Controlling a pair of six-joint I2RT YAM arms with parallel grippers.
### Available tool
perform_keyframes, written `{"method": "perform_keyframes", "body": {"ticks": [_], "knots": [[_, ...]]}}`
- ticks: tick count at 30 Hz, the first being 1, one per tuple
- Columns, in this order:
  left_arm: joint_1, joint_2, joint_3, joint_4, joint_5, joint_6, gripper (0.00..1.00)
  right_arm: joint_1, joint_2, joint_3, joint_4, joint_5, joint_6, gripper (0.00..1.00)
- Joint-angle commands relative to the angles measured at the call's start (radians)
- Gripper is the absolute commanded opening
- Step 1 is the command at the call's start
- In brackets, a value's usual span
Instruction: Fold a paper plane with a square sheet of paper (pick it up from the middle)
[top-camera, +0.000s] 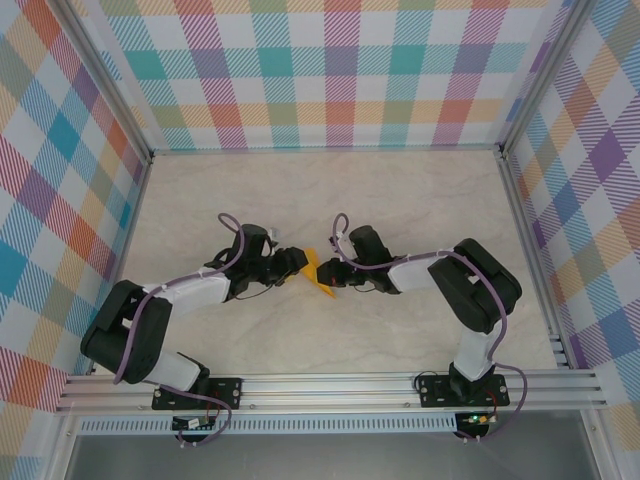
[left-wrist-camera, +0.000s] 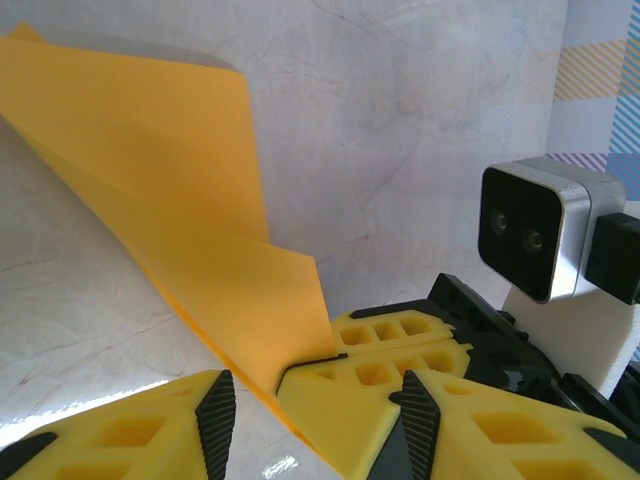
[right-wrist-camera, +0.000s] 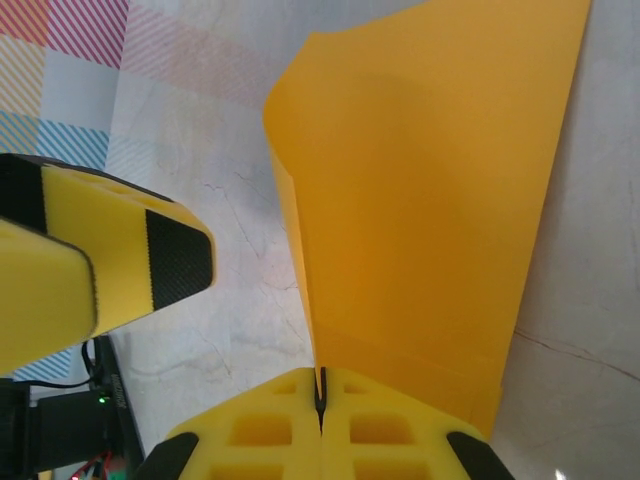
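Orange-yellow paper (right-wrist-camera: 430, 180), creased into a tapering wedge. Right hand (right-wrist-camera: 320, 397) is clamping its end; left hand (left-wrist-camera: 255, 412) is gaping alongside.

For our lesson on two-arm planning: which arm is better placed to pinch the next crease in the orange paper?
Left, probably. The left gripper is open and free beside the folded paper; the right gripper is shut on its edge, holding it.

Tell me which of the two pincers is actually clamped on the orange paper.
The right pincer: its jaws are pressed shut on the edge of the orange paper. The left pincer has its jaws standing apart, not clamped.
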Motion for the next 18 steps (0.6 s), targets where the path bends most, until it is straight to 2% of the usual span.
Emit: {"method": "perform_keyframes", "body": {"ticks": [1,8,18], "knots": [[-0.014,0.036,-0.018,0.082,-0.011,0.024,0.48,-0.014,0.023,-0.012,0.047,-0.041,0.069,0.0],[-0.028,0.074,-0.013,0.129,-0.013,0.038,0.45,-0.04,0.034,-0.045,0.107,-0.077,0.146,0.0],[-0.038,0.104,-0.012,0.144,-0.019,0.047,0.44,-0.058,0.045,-0.059,0.102,-0.081,0.203,0.0]]}}
